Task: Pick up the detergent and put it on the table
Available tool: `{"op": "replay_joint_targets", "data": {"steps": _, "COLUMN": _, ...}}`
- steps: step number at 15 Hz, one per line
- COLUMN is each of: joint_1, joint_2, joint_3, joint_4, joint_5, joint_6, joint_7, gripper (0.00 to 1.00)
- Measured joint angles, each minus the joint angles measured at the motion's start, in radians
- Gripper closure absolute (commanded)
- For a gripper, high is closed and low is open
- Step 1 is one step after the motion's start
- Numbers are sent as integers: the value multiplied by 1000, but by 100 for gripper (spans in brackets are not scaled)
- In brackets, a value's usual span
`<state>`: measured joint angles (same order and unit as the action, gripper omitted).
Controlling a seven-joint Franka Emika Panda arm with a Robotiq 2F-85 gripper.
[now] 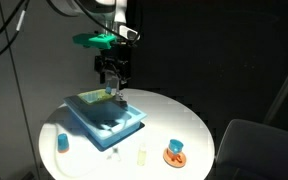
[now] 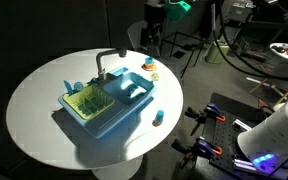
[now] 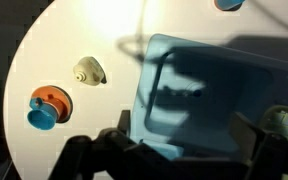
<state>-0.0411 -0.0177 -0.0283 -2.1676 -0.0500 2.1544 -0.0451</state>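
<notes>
Detergent (image 3: 88, 71) on table (image 3: 44, 45), blue tray (image 3: 234, 60) holding green rack (image 2: 85, 101), hand (image 3: 189, 138) spread wide above tray

Blue tray (image 2: 109, 122) mid-table (image 2: 34, 110); gripper (image 2: 151, 42) above far edge, jaws wide open.

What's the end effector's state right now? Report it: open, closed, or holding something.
End effector: open, holding nothing, above the tray.
</notes>
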Motion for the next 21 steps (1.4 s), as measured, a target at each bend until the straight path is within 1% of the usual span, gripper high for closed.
{"op": "replay_joint_targets", "data": {"steps": 5, "joint_1": 0, "joint_2": -86, "joint_3": 0, "joint_4": -62, "joint_5": 15, "joint_6": 0, "joint_7": 21, "gripper": 0}}
{"op": "replay_joint_targets", "data": {"steps": 10, "joint_1": 0, "joint_2": -144, "joint_3": -2, "joint_4": -93, "joint_5": 43, "joint_6": 0, "joint_7": 24, "gripper": 0}}
{"op": "replay_joint_targets", "data": {"steps": 21, "joint_1": 0, "joint_2": -177, "joint_3": -2, "joint_4": -117, "joint_5": 78, "joint_6": 0, "joint_7": 24, "gripper": 0}}
